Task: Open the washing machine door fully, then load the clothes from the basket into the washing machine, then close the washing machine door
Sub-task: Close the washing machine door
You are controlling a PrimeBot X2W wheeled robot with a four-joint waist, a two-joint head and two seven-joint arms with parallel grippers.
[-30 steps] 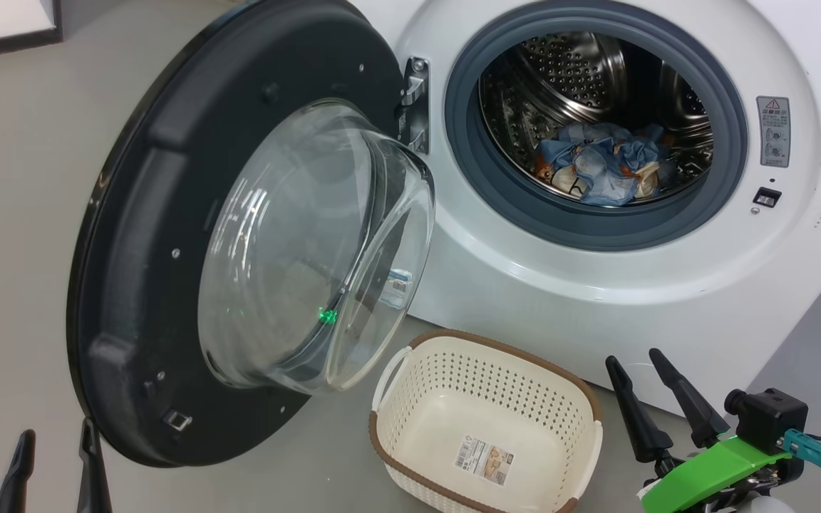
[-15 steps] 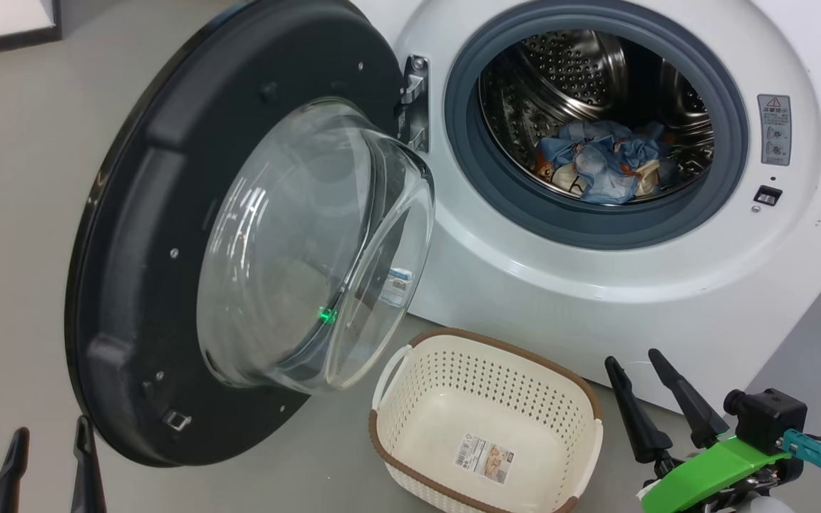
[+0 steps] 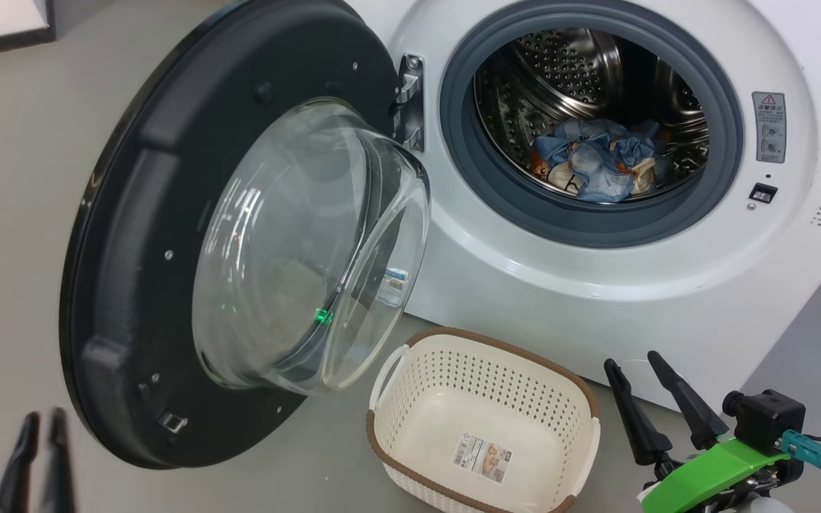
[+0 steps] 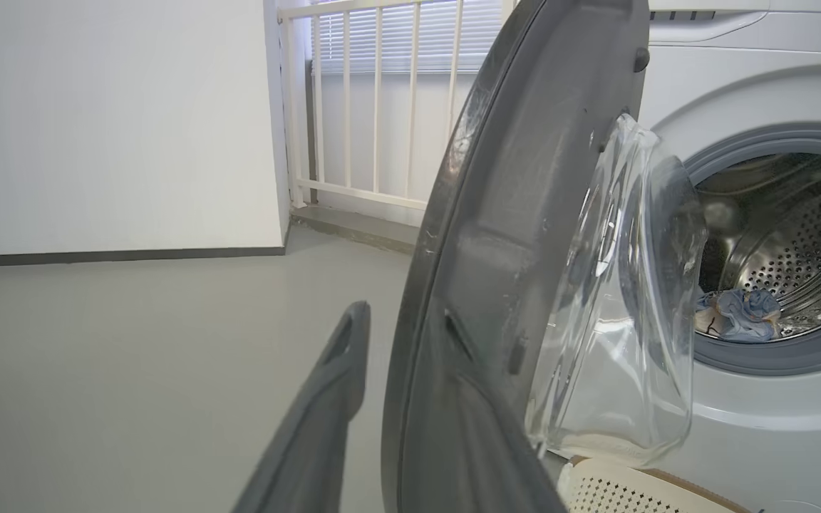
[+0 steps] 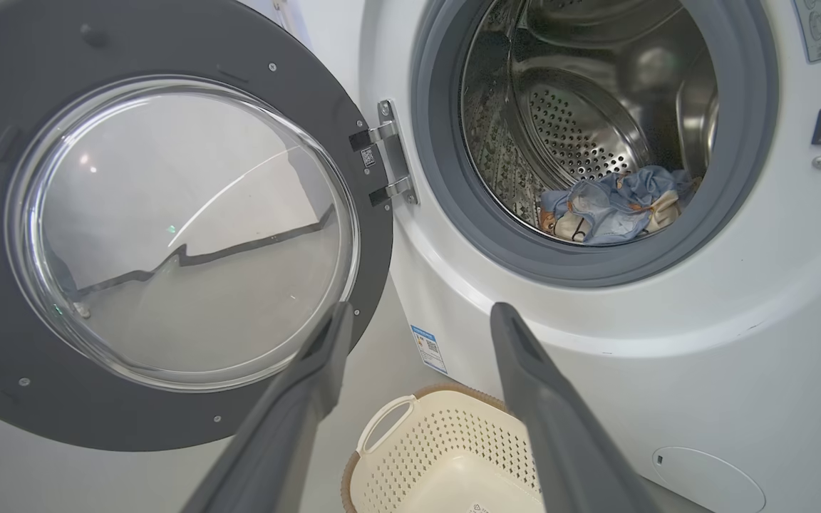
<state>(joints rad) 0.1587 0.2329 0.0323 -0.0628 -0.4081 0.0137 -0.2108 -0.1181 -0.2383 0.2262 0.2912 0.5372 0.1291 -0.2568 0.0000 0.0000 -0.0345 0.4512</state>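
The washing machine [image 3: 596, 285] stands with its door [image 3: 132, 235] swung wide to the left, clear glass bowl bulging out of the black rim. The clothes [image 3: 596, 167], blue with orange-brown prints, lie in the steel drum and also appear as a small clothes bundle [image 5: 613, 210]. On the floor below the opening sits the basket [image 3: 396, 427], with nothing in it but its label. My left gripper [image 3: 41, 422] hangs low, just left of the door's lower rim, its fingers close together with a narrow gap and nothing between them. My right gripper [image 3: 631, 360] is open beside the basket's right end.
Grey floor stretches left of the door. A white wall with a dark skirting [image 4: 118, 255] and a white railing [image 4: 375, 100] stand behind it. The door's hinge [image 3: 409, 92] is at the left of the grey gasket. A round flap [image 5: 706, 481] sits low on the machine's front.
My left gripper's fingers have drawn much closer together. The head view has shifted slightly. The right gripper, door, basket and clothes stay as they were.
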